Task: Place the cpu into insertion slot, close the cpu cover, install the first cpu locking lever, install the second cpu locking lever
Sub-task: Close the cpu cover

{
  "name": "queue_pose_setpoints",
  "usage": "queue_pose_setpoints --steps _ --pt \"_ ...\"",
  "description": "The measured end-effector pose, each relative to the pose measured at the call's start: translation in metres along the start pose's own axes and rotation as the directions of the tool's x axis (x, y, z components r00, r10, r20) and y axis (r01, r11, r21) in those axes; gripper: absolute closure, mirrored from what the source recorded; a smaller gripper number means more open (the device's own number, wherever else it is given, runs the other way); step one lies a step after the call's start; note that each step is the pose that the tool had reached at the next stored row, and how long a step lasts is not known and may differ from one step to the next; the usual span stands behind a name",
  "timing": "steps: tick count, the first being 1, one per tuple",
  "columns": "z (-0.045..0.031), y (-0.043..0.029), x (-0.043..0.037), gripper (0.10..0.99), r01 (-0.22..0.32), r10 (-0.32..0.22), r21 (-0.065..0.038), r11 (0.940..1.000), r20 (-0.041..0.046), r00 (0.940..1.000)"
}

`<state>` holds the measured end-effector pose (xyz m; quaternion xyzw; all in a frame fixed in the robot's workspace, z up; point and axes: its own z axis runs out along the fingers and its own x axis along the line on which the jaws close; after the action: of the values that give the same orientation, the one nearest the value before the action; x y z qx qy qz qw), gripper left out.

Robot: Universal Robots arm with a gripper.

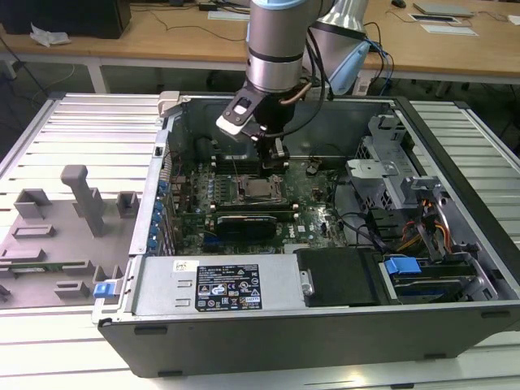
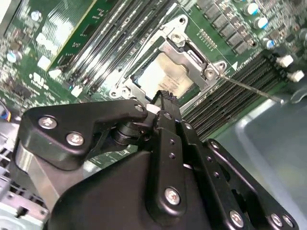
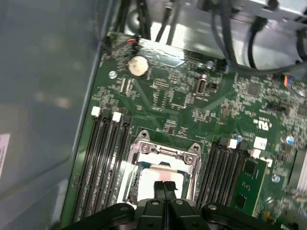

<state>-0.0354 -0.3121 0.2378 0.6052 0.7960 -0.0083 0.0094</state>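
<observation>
The cpu (image 2: pixel 163 76) lies flat in the insertion slot (image 1: pixel 258 191) on the green motherboard inside the open computer case. Its silver-grey top shows through the window of the cpu cover (image 3: pixel 165 152), which lies down over it. A thin metal locking lever (image 2: pixel 252 89) sticks out slantwise from one corner of the socket, above the memory slots. My gripper (image 3: pixel 165 187) hangs just above the socket's edge with its two black fingers pressed together and nothing between them. It also shows in the exterior view (image 1: pixel 274 162) and the second wrist view (image 2: pixel 165 96).
Long black memory slots (image 3: pixel 108 158) flank the socket, with a green module (image 3: pixel 249 184) in one. A black card (image 1: pixel 248 219) lies in front of the socket. Drive cages and cables (image 1: pixel 406 211) fill the exterior view's right. The case walls (image 1: pixel 154 195) stand close around. A grey fixture (image 1: pixel 57 236) lies outside.
</observation>
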Motion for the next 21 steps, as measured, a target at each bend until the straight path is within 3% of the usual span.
queue_pose_setpoints --steps 3,6,9,11,13,14,16,17,19,21 --pt "0.0001 0.0000 0.0000 0.980 0.066 -0.066 -0.001 0.9978 0.0015 0.9978" --pt "0.0002 0.0000 0.0000 0.980 0.148 -0.148 -0.003 0.9889 0.0037 0.9889" --pt "0.0003 0.0000 0.0000 0.980 0.223 -0.223 -0.003 0.9748 0.0060 0.9748" --pt "0.0004 0.0000 0.0000 0.980 0.283 -0.283 -0.004 0.9590 0.0079 0.9590" --pt "0.0004 0.0000 0.0000 0.980 0.317 -0.317 -0.005 0.9484 0.0089 0.9484" --pt "0.0005 0.0000 0.0000 0.980 0.353 -0.353 -0.005 0.9354 0.0103 0.9354" --pt "0.0005 0.0000 0.0000 0.980 0.391 -0.391 -0.005 0.9202 0.0120 0.9202" --pt "0.0006 0.0000 0.0000 0.980 0.425 -0.425 -0.005 0.9050 0.0134 0.9050" --pt "0.0006 0.0000 0.0000 0.980 0.460 -0.460 -0.005 0.8877 0.0149 0.8876" --pt "0.0007 0.0000 0.0000 0.980 0.527 -0.527 -0.005 0.8500 0.0177 0.8499"
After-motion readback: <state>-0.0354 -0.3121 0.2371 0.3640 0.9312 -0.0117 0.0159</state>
